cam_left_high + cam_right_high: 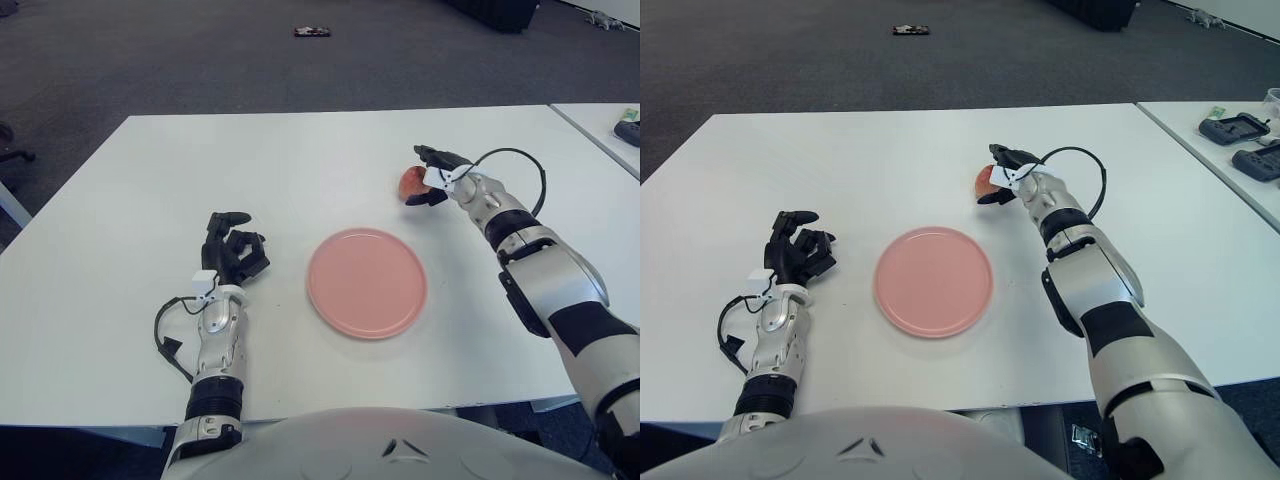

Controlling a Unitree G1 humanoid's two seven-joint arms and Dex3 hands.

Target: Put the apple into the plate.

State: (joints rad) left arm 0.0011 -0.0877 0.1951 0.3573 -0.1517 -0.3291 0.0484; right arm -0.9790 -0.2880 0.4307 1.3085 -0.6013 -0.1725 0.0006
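Note:
A red-orange apple sits on the white table, beyond and to the right of the pink plate. My right hand is against the apple's right side. One finger reaches over the apple's far side and the thumb lies at its near side, both still spread. The apple stands on the table, partly hidden by the hand. The plate holds nothing. My left hand shows left of the plate with its fingers curled and nothing in them.
A second white table stands at the right with dark devices on it. A small dark object lies on the carpet beyond the table. A black cable loops off my right wrist.

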